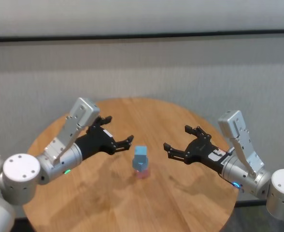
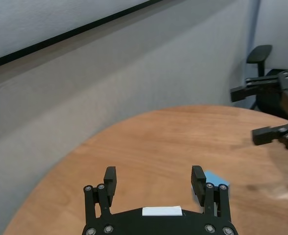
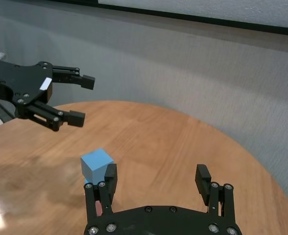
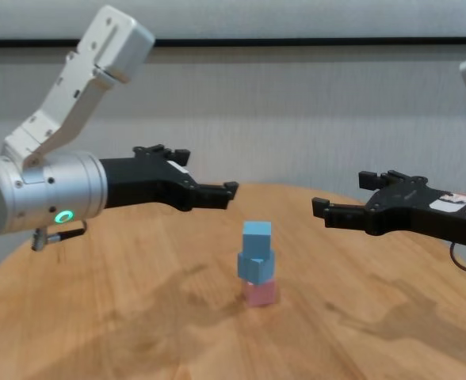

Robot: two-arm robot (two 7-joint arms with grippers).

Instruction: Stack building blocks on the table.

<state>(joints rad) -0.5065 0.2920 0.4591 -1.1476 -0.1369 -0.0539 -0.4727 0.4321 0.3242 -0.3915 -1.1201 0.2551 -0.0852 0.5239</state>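
Note:
The three building blocks stand in one stack in the middle of the round wooden table [image 1: 108,203]. The pale pink block [image 1: 143,173] is at the bottom, a light blue block [image 1: 140,164] sits on it, and a second light blue block [image 1: 141,152] is on top, twisted a little. The stack also shows in the chest view [image 4: 257,265]. My left gripper [image 1: 119,128] is open and empty, above the table to the left of the stack. My right gripper [image 1: 176,137] is open and empty to the right of it. Neither touches the blocks. The top block shows in the right wrist view [image 3: 97,163].
A grey wall runs behind the table. A black office chair [image 2: 259,54] stands beyond the table's right edge. The table's rim [image 4: 11,261] curves close on both sides.

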